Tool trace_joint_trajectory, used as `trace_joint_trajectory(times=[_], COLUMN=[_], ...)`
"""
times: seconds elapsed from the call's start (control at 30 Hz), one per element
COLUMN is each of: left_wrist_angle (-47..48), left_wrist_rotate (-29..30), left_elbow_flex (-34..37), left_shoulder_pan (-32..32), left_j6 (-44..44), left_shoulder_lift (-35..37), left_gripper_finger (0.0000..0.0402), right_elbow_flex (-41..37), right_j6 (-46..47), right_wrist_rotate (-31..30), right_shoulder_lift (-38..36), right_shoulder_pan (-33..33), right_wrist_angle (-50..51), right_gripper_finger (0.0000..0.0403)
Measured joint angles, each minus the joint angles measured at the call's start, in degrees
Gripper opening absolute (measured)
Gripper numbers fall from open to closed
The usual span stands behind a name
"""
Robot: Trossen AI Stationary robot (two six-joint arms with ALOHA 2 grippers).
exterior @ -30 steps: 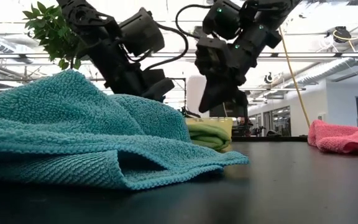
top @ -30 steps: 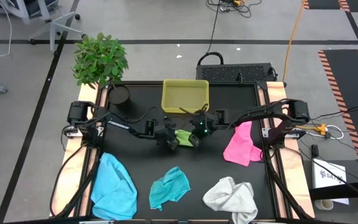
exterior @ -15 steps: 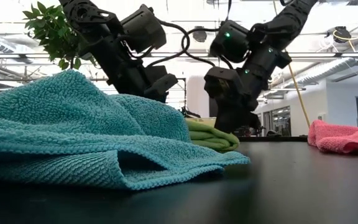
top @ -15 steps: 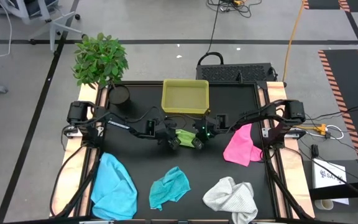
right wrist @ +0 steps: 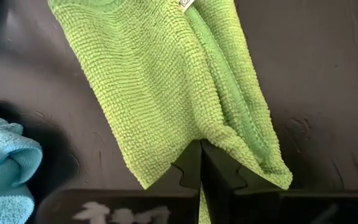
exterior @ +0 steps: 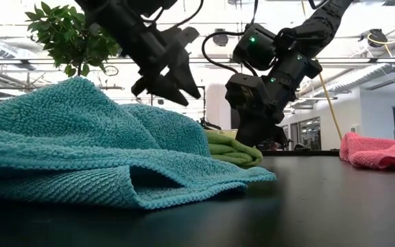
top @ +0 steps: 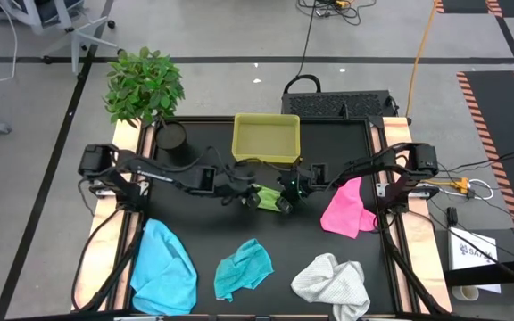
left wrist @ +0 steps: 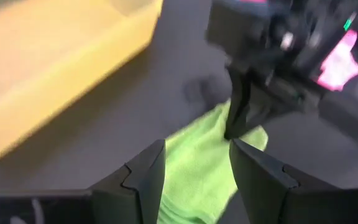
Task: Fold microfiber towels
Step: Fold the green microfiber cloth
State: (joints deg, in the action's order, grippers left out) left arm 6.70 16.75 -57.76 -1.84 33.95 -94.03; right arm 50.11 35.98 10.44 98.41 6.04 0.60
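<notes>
Now right gripper (right wrist: 201,163) jaws pinch the folded lime green towel (right wrist: 166,81); left gripper (left wrist: 194,165), jaws spread, hovers above it.

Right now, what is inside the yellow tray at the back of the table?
Nothing shows inside the yellow tray: its floor looks bare from above. The green towel lies on the table in front of it, with the right gripper pressing on it. All towels are outside it.
</notes>
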Motion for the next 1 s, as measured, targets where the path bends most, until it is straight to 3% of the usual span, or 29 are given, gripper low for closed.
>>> trace_joint_trajectory(times=[0.47,0.67,0.87,1.0], left_wrist_angle=[5.67,14.01,12.2,14.48], left_wrist_rotate=[-2.92,-2.08,-1.7,-1.74], left_elbow_flex=[0.02,0.06,0.07,0.08], left_shoulder_pan=[-1.58,-1.38,-1.1,-1.16], left_j6=[2.73,2.39,2.52,2.18], left_shoulder_lift=[-6.88,-7.17,-7.16,-5.65], left_gripper_finger=[0.0181,0.0181,0.0181,0.0181], right_elbow_flex=[0.02,0.02,0.02,0.02], right_j6=[-0.27,-0.24,1.29,0.4], right_wrist_rotate=[0.08,0.17,4.91,4.69], right_shoulder_lift=[0.0,0.0,-1.3,-2.39], right_shoulder_pan=[0.0,0.0,0.28,0.47], right_wrist_angle=[0.45,0.38,-0.31,-0.81], right_gripper_finger=[0.0,0.0,0.0,0.0006])
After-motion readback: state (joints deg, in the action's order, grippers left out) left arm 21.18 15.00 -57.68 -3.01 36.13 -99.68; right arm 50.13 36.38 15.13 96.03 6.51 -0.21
